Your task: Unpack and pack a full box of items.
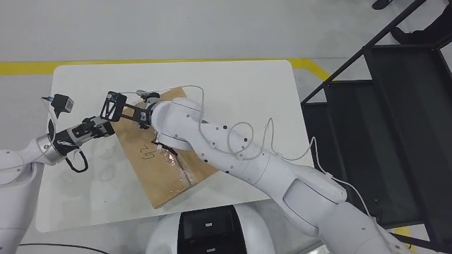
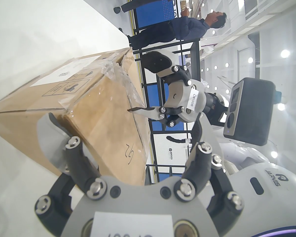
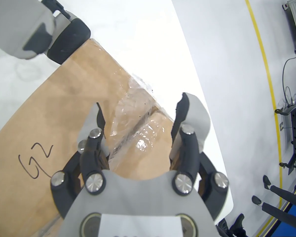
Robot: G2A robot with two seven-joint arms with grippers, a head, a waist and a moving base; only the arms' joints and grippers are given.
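A shut cardboard box (image 1: 152, 176) lies at an angle on the white table (image 1: 240, 92), marked with handwriting and sealed with crumpled clear tape (image 3: 135, 114) along its top seam. My right gripper (image 3: 141, 102) is open and hovers over that taped seam of the box (image 3: 64, 94); in the top view this right gripper (image 1: 113, 107) is above the box's left end. My left gripper (image 2: 123, 129) is open at the side of the box (image 2: 101, 109), one finger (image 2: 51, 134) close to its lower edge. The left gripper (image 1: 106, 127) is just left of the box.
A black metal stair frame (image 1: 381, 113) stands off the table's right side. A yellow floor line (image 1: 176, 62) runs behind the table. The table's far edge (image 3: 187, 50) is near the box's end. Bare table surface lies to the left and behind the box.
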